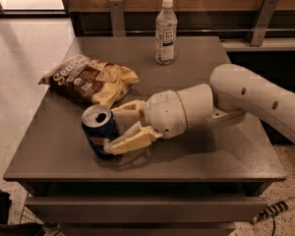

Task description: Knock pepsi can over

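Note:
The pepsi can (99,132) is a dark-blue can with an opened silver top. It stands near the front left of the grey table (196,161), leaning slightly to the left. My gripper (111,132) reaches in from the right at can height. One cream finger (129,111) lies behind the can and the other finger (130,140) lies in front of it. Both fingers press against the can's right side and hold it between them. The white arm (255,95) stretches back to the right edge of the view.
A crumpled brown-and-yellow chip bag (88,80) lies behind and left of the can. A clear plastic bottle with a white cap (165,32) stands upright at the table's far edge. The table's front edge runs close below the can. Beyond the left edge is the floor.

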